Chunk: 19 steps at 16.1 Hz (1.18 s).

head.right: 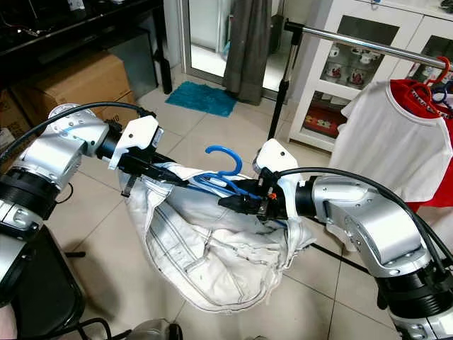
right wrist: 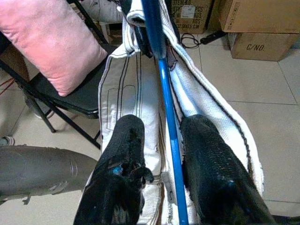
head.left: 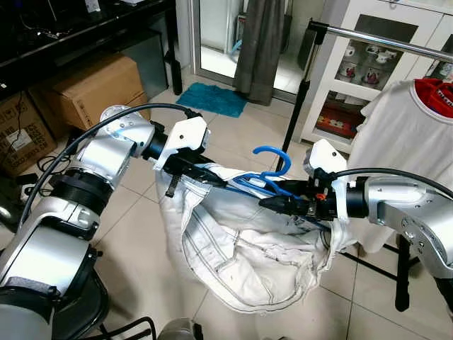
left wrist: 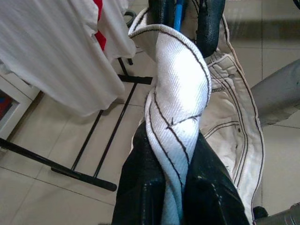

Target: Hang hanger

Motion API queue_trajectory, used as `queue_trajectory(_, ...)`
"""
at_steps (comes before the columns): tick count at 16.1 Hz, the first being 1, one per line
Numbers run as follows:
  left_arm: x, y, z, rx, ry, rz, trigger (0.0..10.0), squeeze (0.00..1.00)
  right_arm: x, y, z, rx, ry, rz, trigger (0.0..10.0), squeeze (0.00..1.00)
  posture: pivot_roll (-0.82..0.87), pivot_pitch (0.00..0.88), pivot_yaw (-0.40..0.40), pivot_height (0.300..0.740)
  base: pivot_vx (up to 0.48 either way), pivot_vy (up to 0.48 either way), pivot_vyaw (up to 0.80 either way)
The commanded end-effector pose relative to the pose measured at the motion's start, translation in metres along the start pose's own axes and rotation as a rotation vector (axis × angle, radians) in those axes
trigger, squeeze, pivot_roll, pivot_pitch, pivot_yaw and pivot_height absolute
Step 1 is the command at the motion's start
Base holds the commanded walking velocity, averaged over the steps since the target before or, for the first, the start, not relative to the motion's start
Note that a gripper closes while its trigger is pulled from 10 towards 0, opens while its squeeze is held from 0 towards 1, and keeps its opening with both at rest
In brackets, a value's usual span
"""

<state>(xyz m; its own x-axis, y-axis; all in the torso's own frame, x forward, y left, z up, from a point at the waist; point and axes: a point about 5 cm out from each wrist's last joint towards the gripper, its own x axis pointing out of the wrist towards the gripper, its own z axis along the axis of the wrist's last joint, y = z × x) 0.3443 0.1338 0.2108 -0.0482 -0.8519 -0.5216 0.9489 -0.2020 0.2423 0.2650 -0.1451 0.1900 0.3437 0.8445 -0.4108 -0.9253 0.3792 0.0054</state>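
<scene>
A blue plastic hanger carries white denim trousers, held up between my two arms above the tiled floor. My left gripper is shut on a twisted fold of the trousers' waistband at the hanger's left end. My right gripper is open around the hanger's blue bar near the hook, with white cloth beyond its fingers. The hook points upward. A metal clothes rail runs at the upper right, behind and above my right arm.
A white T-shirt with a red collar hangs on the rail, whose black stand is on the floor at the right. Cardboard boxes stand at the left, a teal mat and grey curtain ahead. A pink cushion lies on a black chair.
</scene>
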Motion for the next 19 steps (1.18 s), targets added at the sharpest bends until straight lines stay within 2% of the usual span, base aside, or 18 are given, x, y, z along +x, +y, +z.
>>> queue_trajectory(1,-0.006,0.008,0.020,0.085,-0.059,0.047,0.0,0.00,0.001,0.001,-0.003,0.029,-0.003,0.011,0.0,0.00,-0.04,0.000,-0.026,0.740,0.000,0.000,0.00)
queue_trajectory(6,-0.002,0.007,0.021,0.091,-0.070,0.044,0.0,0.00,0.006,0.004,0.000,0.030,-0.026,0.027,0.0,0.00,-0.04,0.000,-0.027,0.740,0.000,0.000,0.00)
queue_trajectory(7,-0.001,0.007,0.022,0.089,-0.079,0.043,0.0,0.00,0.007,0.004,0.001,0.028,-0.028,0.028,0.6,0.00,-0.04,0.000,-0.028,0.740,0.000,0.000,0.00)
queue_trajectory(8,0.000,0.007,0.023,0.089,-0.085,0.043,0.0,0.00,0.007,0.004,0.001,0.028,-0.029,0.029,0.6,0.00,-0.04,0.000,-0.028,0.740,0.000,0.000,0.00)
queue_trajectory(9,0.000,0.008,0.024,0.090,-0.093,0.045,0.0,0.00,0.008,0.005,0.001,0.027,-0.031,0.031,1.1,0.00,-0.04,0.000,-0.029,0.740,0.000,0.000,0.00)
queue_trajectory(10,0.000,0.008,0.026,0.091,-0.097,0.044,0.0,0.00,0.009,0.005,0.002,0.028,-0.033,0.034,0.9,0.00,-0.04,0.000,-0.029,0.740,0.000,0.000,0.00)
queue_trajectory(11,0.001,0.009,0.027,0.095,-0.105,0.048,0.0,0.00,0.011,0.007,0.002,0.031,-0.038,0.047,0.0,0.00,-0.04,0.000,-0.030,0.740,0.000,0.000,0.00)
queue_trajectory(16,0.001,0.009,0.028,0.097,-0.109,0.050,0.0,0.00,0.012,0.008,0.002,0.033,-0.041,0.057,0.0,0.00,-0.04,0.000,-0.031,0.740,0.000,0.000,0.00)
queue_trajectory(17,0.000,0.011,0.028,0.093,-0.116,0.072,10.0,0.00,0.010,0.009,0.002,0.036,-0.044,0.068,0.0,0.00,-0.04,0.000,-0.031,0.740,0.000,0.000,0.00)
queue_trajectory(19,-0.003,0.011,0.027,0.060,-0.151,0.073,10.0,0.00,0.006,0.009,0.000,0.038,-0.043,0.075,0.0,0.00,-0.04,0.000,-0.031,0.740,0.000,0.000,0.00)
